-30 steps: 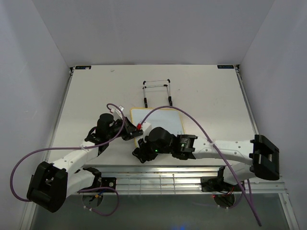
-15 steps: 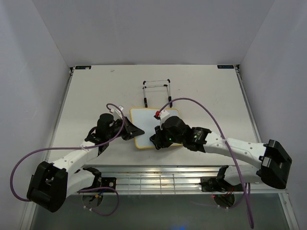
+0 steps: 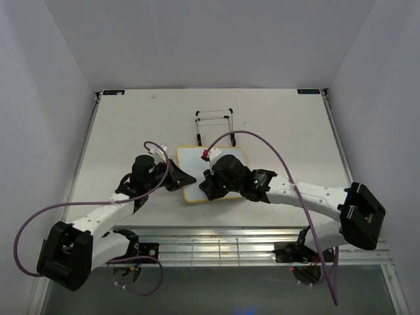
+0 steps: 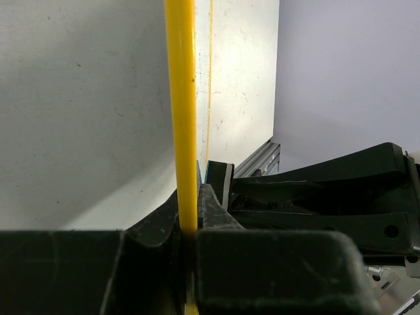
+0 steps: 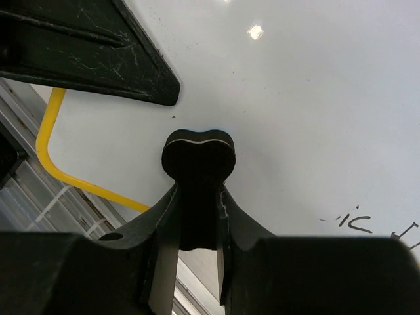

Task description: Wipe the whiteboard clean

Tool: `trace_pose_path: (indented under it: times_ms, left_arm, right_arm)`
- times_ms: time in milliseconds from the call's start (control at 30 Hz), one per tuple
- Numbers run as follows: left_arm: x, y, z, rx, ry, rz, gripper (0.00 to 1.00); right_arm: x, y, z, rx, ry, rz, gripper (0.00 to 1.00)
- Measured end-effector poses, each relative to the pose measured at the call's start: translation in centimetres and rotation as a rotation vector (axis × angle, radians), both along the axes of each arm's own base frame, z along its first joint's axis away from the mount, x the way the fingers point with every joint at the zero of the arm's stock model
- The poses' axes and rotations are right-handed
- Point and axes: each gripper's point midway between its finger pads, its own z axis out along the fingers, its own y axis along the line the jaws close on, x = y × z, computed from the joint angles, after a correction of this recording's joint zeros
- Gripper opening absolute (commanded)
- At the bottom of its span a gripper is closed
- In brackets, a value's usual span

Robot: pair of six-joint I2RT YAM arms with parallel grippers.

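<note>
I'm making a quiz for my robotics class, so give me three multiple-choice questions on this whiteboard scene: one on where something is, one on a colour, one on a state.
1. Where is the wire stand relative to the whiteboard?
A) just beyond its far edge
B) lying on top of it
C) in front of its near edge

2. What colour is the whiteboard's frame?
A) red
B) yellow
C) green

3. What are the right fingers shut on?
A) nothing
B) a marker
C) the black eraser

Answers: 1 A, the top view shows it past the far edge; 2 B, yellow shows in every view; 3 C, the right wrist view shows it pinched between them.
</note>
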Motion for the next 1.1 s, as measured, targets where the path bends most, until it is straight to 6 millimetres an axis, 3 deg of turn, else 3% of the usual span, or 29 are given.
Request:
trace_pose_path:
  times_ms: [733, 1100]
  left_arm:
    - [0.8, 0.7, -0.1, 0.011, -0.007, 0.039, 0.00]
    - [1.6, 0.9, 0.0, 0.018, -0.031, 0.076, 0.00]
  right_arm:
    - [1.7, 1.7, 0.4, 0.000, -0.013, -0.026, 0.08]
    - [4.9, 0.6, -0.2, 0.068, 0.079, -0.218, 0.08]
